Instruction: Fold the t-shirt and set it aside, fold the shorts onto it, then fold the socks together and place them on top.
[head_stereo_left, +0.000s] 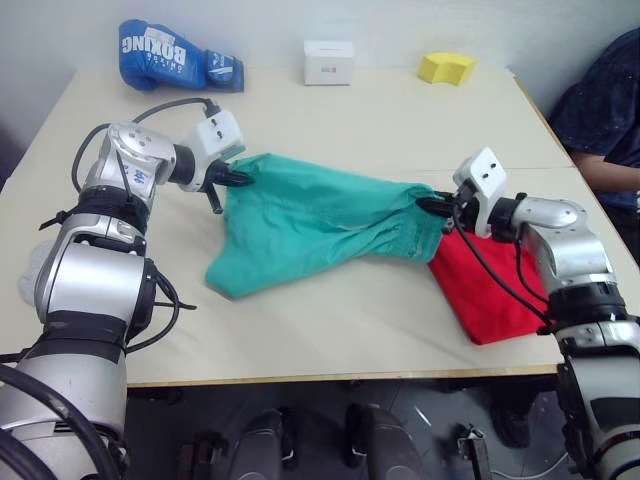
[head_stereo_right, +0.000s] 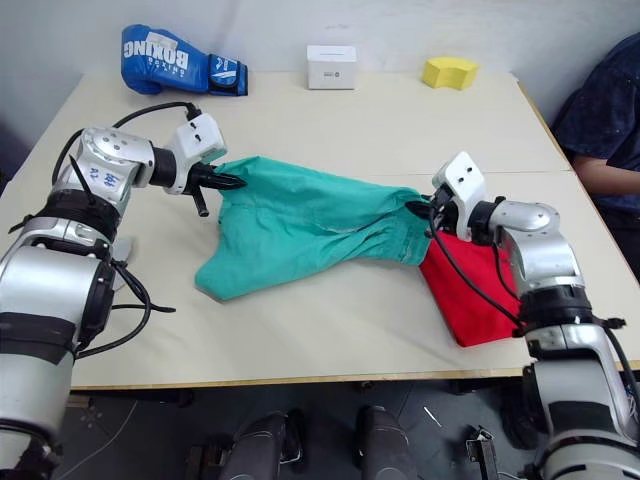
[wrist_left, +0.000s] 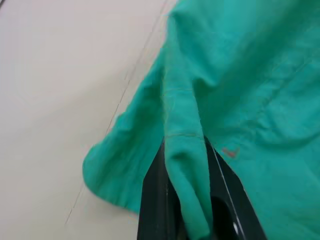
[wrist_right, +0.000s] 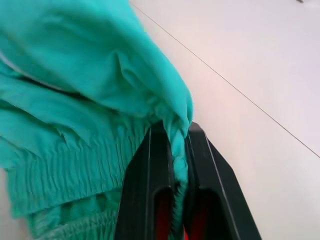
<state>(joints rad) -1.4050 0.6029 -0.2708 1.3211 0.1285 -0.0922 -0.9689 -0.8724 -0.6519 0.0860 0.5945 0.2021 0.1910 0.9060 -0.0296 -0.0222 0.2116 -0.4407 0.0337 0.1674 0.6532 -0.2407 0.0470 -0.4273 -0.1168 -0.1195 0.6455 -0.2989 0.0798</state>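
The teal-green shorts (head_stereo_left: 310, 225) hang stretched between both arms, just above the table. My left gripper (head_stereo_left: 240, 178) is shut on one leg's hem (wrist_left: 185, 165). At the other end my right gripper (head_stereo_left: 432, 207) is shut on the gathered waistband (wrist_right: 177, 130). The folded red t-shirt (head_stereo_left: 490, 290) lies on the table at the right, under the waistband end of the shorts and beneath my right arm. The socks are at the table's left, partly hidden by my left arm.
A blue boxing glove (head_stereo_left: 175, 57), a small white box (head_stereo_left: 328, 62) and a yellow block (head_stereo_left: 447, 68) sit along the table's far edge. A seated person (head_stereo_left: 605, 110) is at the far right, beside the table (head_stereo_left: 330, 340).
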